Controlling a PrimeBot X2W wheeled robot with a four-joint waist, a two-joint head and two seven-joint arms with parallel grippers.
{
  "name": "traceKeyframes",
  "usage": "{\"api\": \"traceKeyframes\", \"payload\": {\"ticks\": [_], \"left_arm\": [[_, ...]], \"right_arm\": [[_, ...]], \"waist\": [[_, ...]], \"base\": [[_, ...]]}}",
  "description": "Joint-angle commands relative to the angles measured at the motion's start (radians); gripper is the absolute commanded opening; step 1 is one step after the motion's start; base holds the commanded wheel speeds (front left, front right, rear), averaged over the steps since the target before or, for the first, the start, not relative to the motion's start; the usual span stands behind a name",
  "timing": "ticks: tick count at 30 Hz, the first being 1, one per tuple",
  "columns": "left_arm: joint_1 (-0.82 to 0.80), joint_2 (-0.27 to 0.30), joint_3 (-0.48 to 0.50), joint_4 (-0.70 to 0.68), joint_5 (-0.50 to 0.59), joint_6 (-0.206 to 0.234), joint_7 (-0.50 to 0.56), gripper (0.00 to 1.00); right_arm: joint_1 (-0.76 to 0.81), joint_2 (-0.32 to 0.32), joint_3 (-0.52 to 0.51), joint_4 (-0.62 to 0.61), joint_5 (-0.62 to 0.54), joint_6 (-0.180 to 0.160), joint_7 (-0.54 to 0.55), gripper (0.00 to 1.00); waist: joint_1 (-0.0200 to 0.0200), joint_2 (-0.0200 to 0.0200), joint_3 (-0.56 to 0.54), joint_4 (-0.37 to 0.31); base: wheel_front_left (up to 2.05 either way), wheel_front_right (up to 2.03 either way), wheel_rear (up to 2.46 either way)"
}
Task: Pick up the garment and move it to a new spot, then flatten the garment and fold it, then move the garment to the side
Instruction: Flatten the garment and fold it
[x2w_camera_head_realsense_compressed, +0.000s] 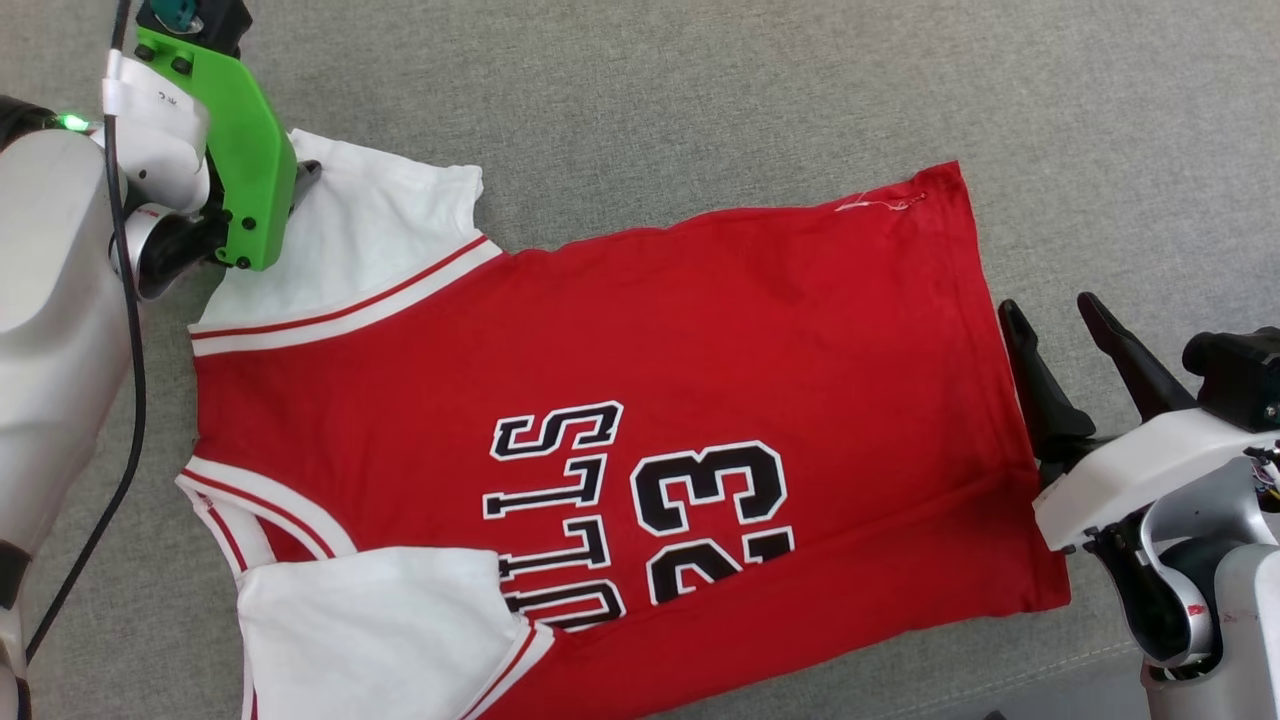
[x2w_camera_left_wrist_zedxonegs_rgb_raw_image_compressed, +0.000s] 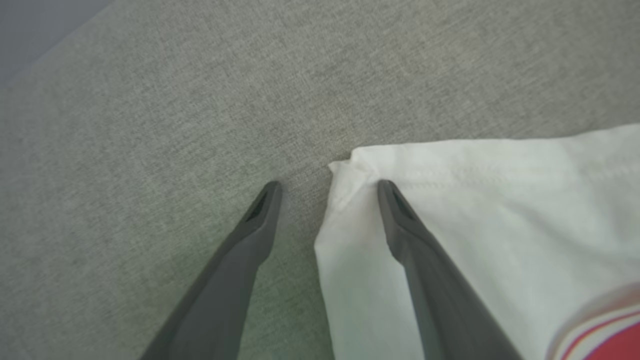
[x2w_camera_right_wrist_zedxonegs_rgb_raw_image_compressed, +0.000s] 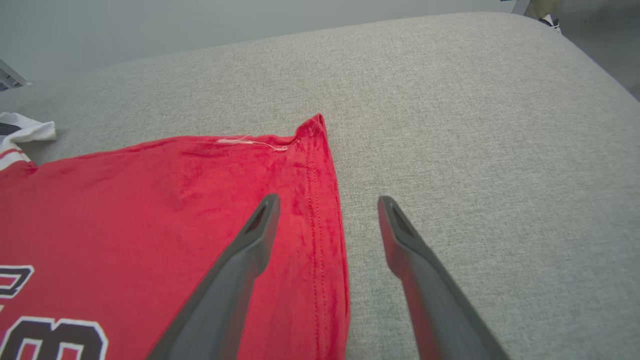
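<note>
**Red shirt (x2w_camera_head_realsense_compressed: 640, 330) flat on a grey cushion (x2w_camera_head_realsense_compressed: 700, 80)**

Lies sideways across the woven upholstery, collar toward the left arm, hem toward the right. Reads "BULLS" and "23" in black with white outlines, partly covered by a folded-in white sleeve. From the head, shows a green bracket (x2w_camera_head_realsense_compressed: 235, 150) and a black cable (x2w_camera_head_realsense_compressed: 130, 350) on the left arm. From the left wrist, shows the left gripper (x2w_camera_left_wrist_zedxonegs_rgb_raw_image_compressed: 327, 186) spread wide and empty, one finger over the far sleeve's corner, the other over bare cushion. From the right wrist, shows the right gripper (x2w_camera_right_wrist_zedxonegs_rgb_raw_image_compressed: 327, 199) equally wide and empty, straddling the hem near a loose white thread (x2w_camera_right_wrist_zedxonegs_rgb_raw_image_compressed: 250, 142), with the cushion's rounded edge and a pale blur beyond.
</note>
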Motion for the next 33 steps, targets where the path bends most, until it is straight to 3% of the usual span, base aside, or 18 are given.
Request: {"api": "traceKeyframes", "payload": {"ticks": [1,2,3,4,9,21,27,33], "left_arm": [[-0.010,-0.003,-0.005,0.021,-0.008,-0.004,0.003,1.00],[-0.009,-0.003,-0.009,0.034,-0.011,-0.005,0.008,0.56],[-0.009,-0.003,-0.012,0.043,-0.013,-0.005,0.011,0.34],[-0.008,-0.005,-0.015,0.052,-0.018,-0.006,0.015,0.00],[-0.002,-0.023,-0.017,0.076,-0.058,-0.008,0.031,0.00],[0.065,-0.040,0.046,0.052,-0.160,-0.010,-0.119,0.00],[0.133,-0.019,0.066,-0.046,-0.196,-0.006,-0.159,0.00],[0.212,0.024,0.076,-0.248,-0.220,0.044,-0.143,0.00]], "right_arm": [[-0.023,0.003,0.002,0.004,0.001,-0.001,-0.007,1.00],[-0.025,0.003,0.003,0.005,0.001,-0.001,-0.007,1.00],[-0.026,0.003,0.003,0.006,0.001,-0.001,-0.007,1.00],[-0.027,0.004,0.002,0.007,0.001,-0.001,-0.008,1.00],[-0.032,0.003,-0.001,0.012,-0.003,-0.001,-0.008,1.00],[-0.017,-0.032,-0.016,0.033,-0.017,-0.001,0.043,1.00],[-0.020,-0.082,-0.032,0.045,0.006,-0.001,0.147,1.00],[-0.081,-0.141,-0.041,0.083,0.043,-0.001,0.293,1.00]], "waist": [[-0.0001,0.0000,0.007,-0.005],[-0.0001,0.0000,0.009,-0.006],[-0.0001,0.0000,0.010,-0.005],[-0.0001,0.0000,0.011,-0.005],[-0.0001,0.0000,0.011,0.001],[-0.0001,0.0000,-0.091,0.042],[-0.0001,0.0000,-0.153,0.092],[-0.0001,0.0000,-0.168,0.147]], "base": [[0.00,0.00,0.00],[0.00,0.00,0.00],[0.00,0.00,0.00],[0.00,0.00,0.00],[0.00,0.00,0.00],[0.00,0.00,0.00],[0.00,0.00,0.00],[0.00,0.00,0.00]]}}
